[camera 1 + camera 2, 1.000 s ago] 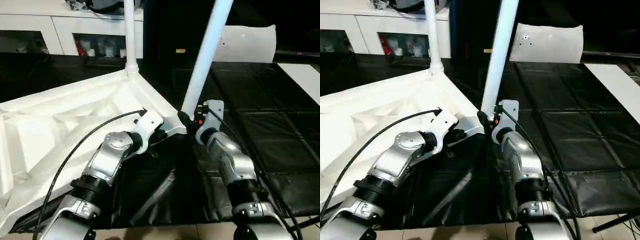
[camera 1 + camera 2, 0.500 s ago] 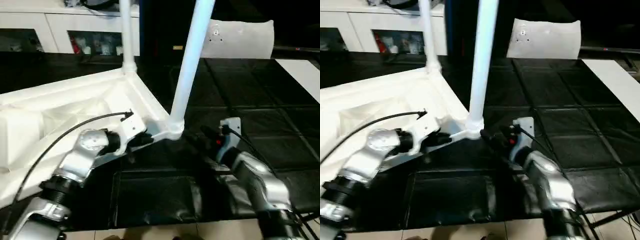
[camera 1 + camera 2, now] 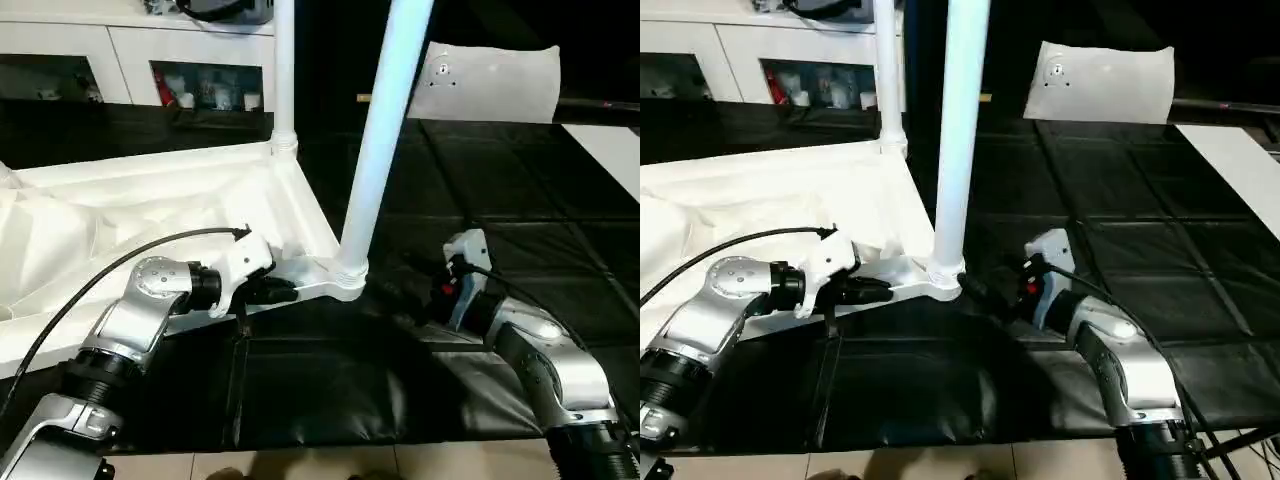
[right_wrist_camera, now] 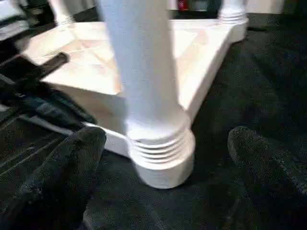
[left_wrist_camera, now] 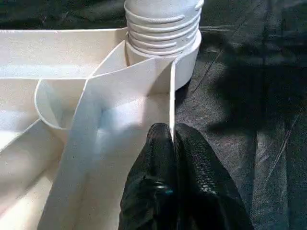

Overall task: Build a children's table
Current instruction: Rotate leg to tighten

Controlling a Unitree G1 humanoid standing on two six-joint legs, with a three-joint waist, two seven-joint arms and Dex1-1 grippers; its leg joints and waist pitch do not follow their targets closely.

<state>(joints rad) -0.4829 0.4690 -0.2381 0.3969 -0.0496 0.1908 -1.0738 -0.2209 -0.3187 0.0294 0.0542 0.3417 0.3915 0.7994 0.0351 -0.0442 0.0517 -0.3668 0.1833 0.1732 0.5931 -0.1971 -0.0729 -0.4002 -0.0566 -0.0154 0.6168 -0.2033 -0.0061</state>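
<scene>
The children's table lies upside down on the black mat: a white tabletop [image 3: 150,215] with its ribbed underside up. One white leg [image 3: 283,70] stands in the far corner socket. A second leg [image 3: 385,130] stands in the near corner socket [image 4: 160,155]. My left gripper [image 3: 283,293] is shut on the tabletop's thin rim just beside that near socket, and its fingers [image 5: 160,158] pinch the wall. My right gripper [image 3: 400,290] is open, a short way right of the near leg's base, with nothing between its widely spread fingers [image 4: 79,153].
A white pillow-like block [image 3: 490,80] stands at the back of the mat. A flat white strip [image 3: 615,150] lies at the far right. White cabinets [image 3: 130,60] line the back left. The mat's front edge [image 3: 330,445] runs close to my forearms.
My right gripper has let go of the near leg's base, opened wide and drawn back to the right. The leg now stands in its socket. The left gripper keeps its hold on the rim.
</scene>
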